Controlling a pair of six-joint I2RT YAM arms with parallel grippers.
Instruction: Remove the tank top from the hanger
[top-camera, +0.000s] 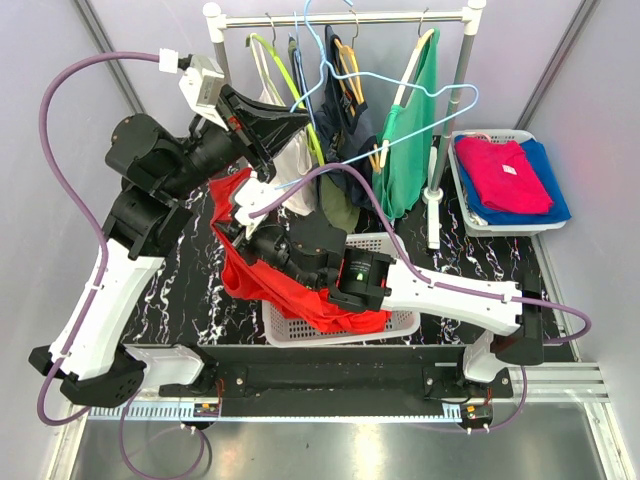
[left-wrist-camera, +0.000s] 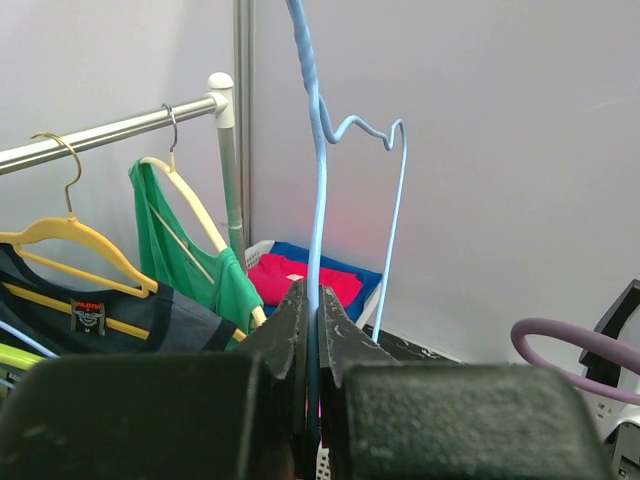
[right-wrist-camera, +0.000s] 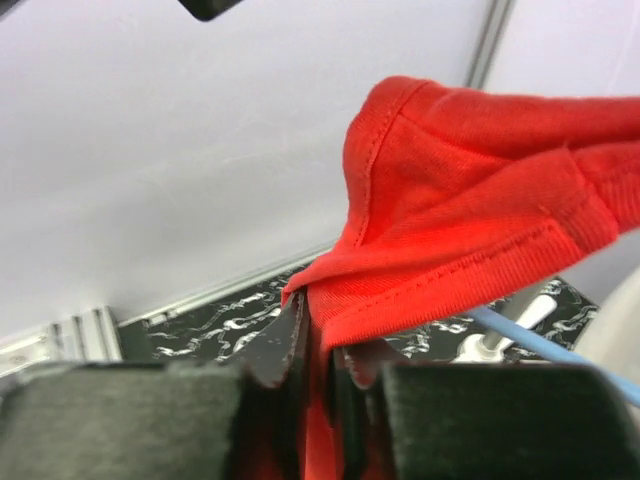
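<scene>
The red tank top (top-camera: 250, 280) hangs from my right gripper (top-camera: 240, 205) down into the white basket, in the top view. My right gripper (right-wrist-camera: 318, 320) is shut on a fold of the tank top (right-wrist-camera: 470, 200) near its hemmed strap. The light blue wire hanger (top-camera: 430, 92) is off the rail and tilted, and my left gripper (top-camera: 303, 118) is shut on it. In the left wrist view the hanger (left-wrist-camera: 318, 180) rises straight out from between the closed fingers of the left gripper (left-wrist-camera: 313, 300). A stretch of the hanger (right-wrist-camera: 540, 345) passes just under the red fabric.
The clothes rail (top-camera: 350, 17) at the back carries a green top (top-camera: 410, 150), a navy garment (top-camera: 350, 110) and a white one (top-camera: 290, 160) on hangers. The white basket (top-camera: 400, 325) stands under the tank top. A bin (top-camera: 468, 205) of folded red and blue clothes sits at the right.
</scene>
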